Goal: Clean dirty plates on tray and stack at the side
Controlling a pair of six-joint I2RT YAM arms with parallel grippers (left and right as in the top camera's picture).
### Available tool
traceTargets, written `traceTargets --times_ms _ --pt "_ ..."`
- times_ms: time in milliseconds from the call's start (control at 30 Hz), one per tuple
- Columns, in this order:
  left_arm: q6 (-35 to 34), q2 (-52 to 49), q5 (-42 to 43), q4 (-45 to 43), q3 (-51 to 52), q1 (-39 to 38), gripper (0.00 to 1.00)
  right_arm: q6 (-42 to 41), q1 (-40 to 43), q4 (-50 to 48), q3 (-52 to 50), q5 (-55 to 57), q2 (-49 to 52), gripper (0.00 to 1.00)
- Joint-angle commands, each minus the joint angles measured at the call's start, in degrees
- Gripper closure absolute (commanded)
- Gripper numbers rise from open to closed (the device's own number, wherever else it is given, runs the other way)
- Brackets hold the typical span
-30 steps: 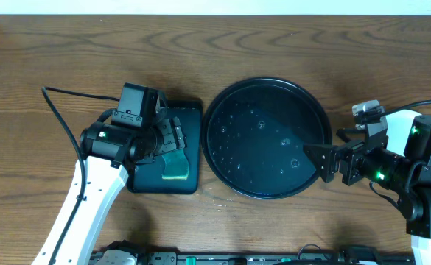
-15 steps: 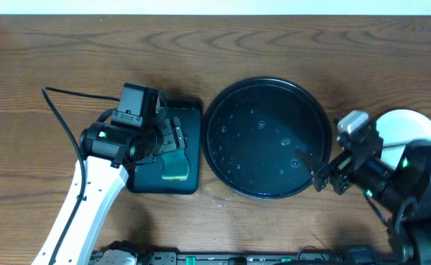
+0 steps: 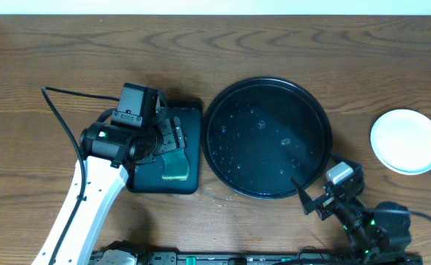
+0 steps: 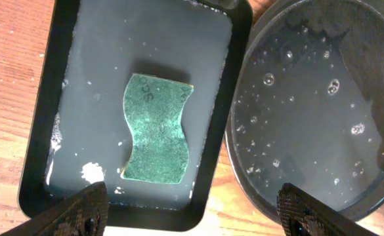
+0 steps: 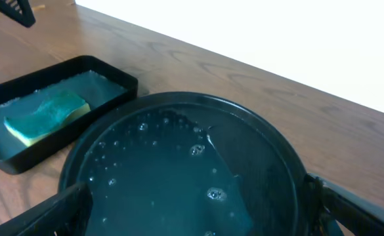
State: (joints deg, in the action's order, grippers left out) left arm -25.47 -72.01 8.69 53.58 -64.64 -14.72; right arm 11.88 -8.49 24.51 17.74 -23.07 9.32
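Overhead: L fingers (image 3: 172, 141) hang apart over the small tray (image 3: 193, 110). The sponge (image 3: 174, 166) lies just under them, not gripped. The round tray (image 3: 252, 158) sits just beside them on their R, w/ its near rim right at the tips of the R fingers (image 3: 309, 189). Those are apart too & empty. The tray holds only water drops, no plate on it. The plates (image 3: 407, 141) sit on bare tabletop (image 3: 68, 59), well off to the R fingers' right. From above only one white disc shows, so can't tell how many are stacked.

L wrist: both tips are wide apart. The sponge lies flat in the wet small tray, between & ahead of them, untouched.

R wrist: tips are wide apart, w/ the wet, empty round tray straight ahead between them. The small tray w/ sponge is beyond it, to the left.

Step, as I judge it: the end of the job, w/ tray cleared & plates at the side. Next move prob. calls for no grip, just pulling both arms clear w/o nudging tray or stack.
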Motion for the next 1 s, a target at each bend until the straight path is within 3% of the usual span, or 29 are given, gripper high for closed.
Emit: traceTargets --times_ms 0,300,967 --pt "-0.2 0.0 -0.1 0.1 -1.2 0.2 0.17 -2.9 0.9 -1.4 -6.9 0.6 -9.1 0.01" --pt "-0.2 0.0 -0.1 0.1 -1.2 0.2 0.17 -3.2 1.7 -22.1 -17.4 1.2 -9.0 0.01" --pt "-0.2 0.0 -0.1 0.1 -1.2 0.2 0.17 -3.2 1.7 -22.1 -17.4 1.4 -9.0 0.01"
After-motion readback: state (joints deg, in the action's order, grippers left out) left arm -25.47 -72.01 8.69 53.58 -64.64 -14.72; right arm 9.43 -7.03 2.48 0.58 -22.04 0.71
